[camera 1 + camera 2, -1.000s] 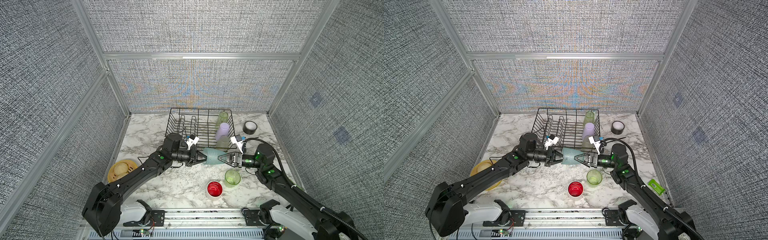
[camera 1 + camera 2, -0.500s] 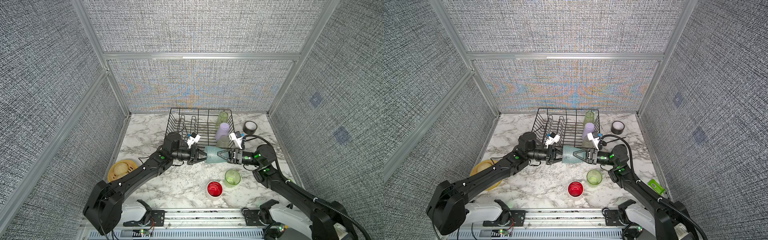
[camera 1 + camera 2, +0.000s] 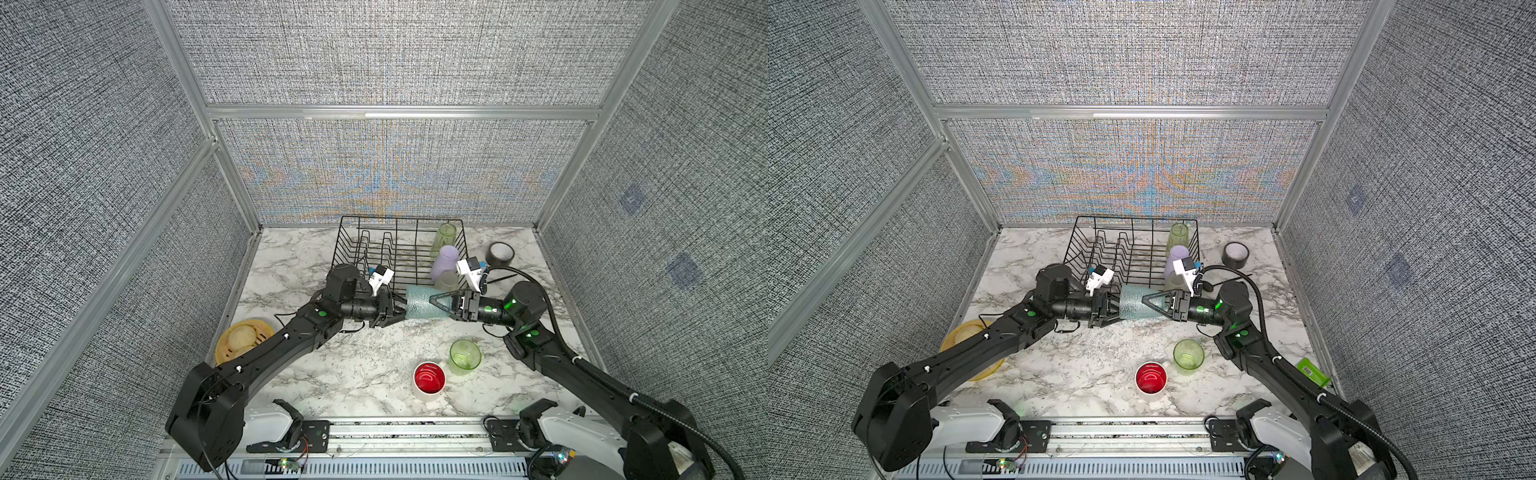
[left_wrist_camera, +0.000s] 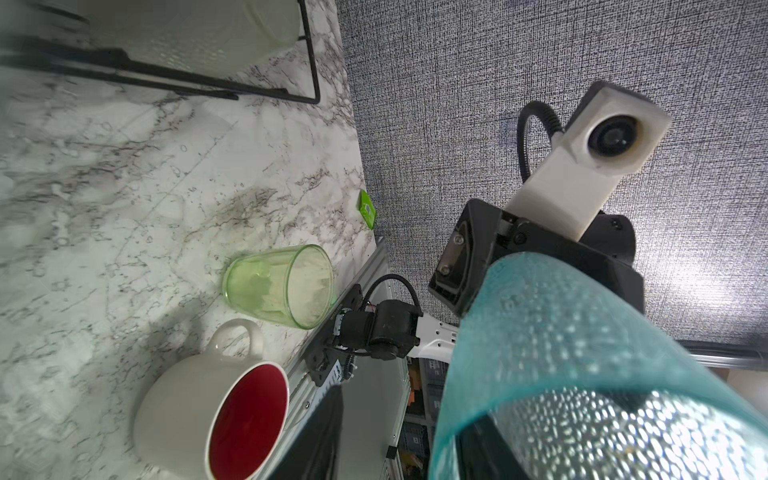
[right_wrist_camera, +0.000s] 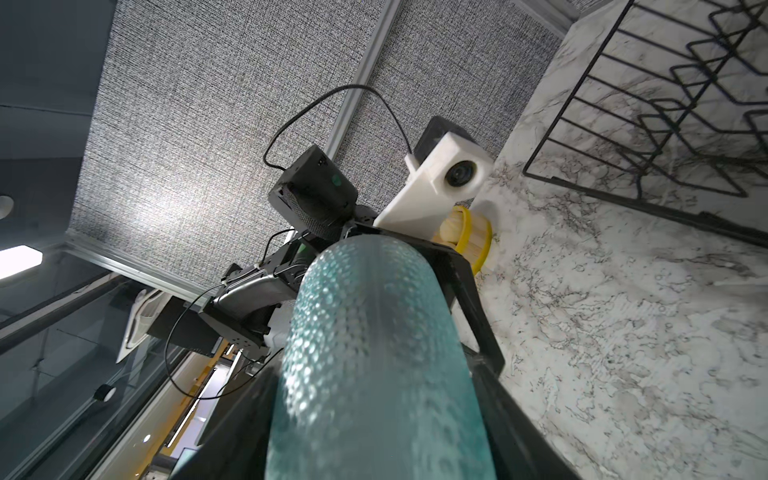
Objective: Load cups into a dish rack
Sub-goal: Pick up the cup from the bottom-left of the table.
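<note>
**Teal cup passes from my left pincer to my right**

My right pincer point(image 3: 434, 307) has its fingers clasped along the sides of the teal cup point(image 3: 415, 308). It holds the cup on its side above the marble table point(image 3: 365, 365), just in front of the dish rack point(image 3: 397, 232). My left pincer point(image 3: 400, 312) sits at the cup's open mouth with its jaws parted. I cannot tell whether they still touch the rim.

The rack holds three cups in a row along its right end: the tall green cup point(image 3: 445, 239), the lilac cup point(image 3: 446, 259) and the pale yellow-green cup point(image 3: 448, 280). The short green cup point(image 3: 464, 356) and the white cup with red inside point(image 3: 429, 377) stand mouth up on the table.

A second ago my left pincer was pinched tight on the cup. My right stood spread wide at the cup's base.
</note>
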Controlling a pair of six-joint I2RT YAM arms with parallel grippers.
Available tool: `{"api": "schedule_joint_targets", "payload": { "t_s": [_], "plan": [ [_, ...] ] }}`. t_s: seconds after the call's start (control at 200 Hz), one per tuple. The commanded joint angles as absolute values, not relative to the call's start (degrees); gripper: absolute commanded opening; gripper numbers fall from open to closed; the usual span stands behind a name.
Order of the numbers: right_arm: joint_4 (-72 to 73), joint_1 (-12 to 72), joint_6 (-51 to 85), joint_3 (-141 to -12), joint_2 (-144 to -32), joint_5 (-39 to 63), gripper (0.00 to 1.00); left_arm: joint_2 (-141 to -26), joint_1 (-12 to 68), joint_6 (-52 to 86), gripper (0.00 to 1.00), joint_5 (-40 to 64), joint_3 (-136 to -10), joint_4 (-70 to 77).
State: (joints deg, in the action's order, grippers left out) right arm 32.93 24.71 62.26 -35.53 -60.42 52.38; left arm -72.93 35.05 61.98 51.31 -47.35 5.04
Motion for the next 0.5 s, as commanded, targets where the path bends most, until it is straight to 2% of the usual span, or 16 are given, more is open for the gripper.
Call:
{"api": "schedule_joint_targets", "payload": {
  "t_s": [0.0, 0.245, 0.415, 0.495],
  "plan": [
    [13.36, 24.76, 47.24, -40.8, -59.42, 45.88, 0.58, -71.2, 33.54, 54.9, 0.44, 45.66, -47.13, -6.86],
    [-12.84, 24.77, 28.62, -57.56, -66.14, 34.32, 0.55, -67.24, 31.12, 44.35, 0.46, 30.27, -48.52, -25.05],
    [-20.85, 24.71, 21.32, -70.1, -74.88, 28.9, 0.52, -63.9, 31.03, 38.92, 0.49, 16.27, -51.15, -36.64],
    [-23.8, 24.72, 18.8, -75.21, -79.1, 25.23, 0.51, -62.02, 31.02, 37.53, 0.62, 10.8, -51.5, -39.8]
  ]
}}
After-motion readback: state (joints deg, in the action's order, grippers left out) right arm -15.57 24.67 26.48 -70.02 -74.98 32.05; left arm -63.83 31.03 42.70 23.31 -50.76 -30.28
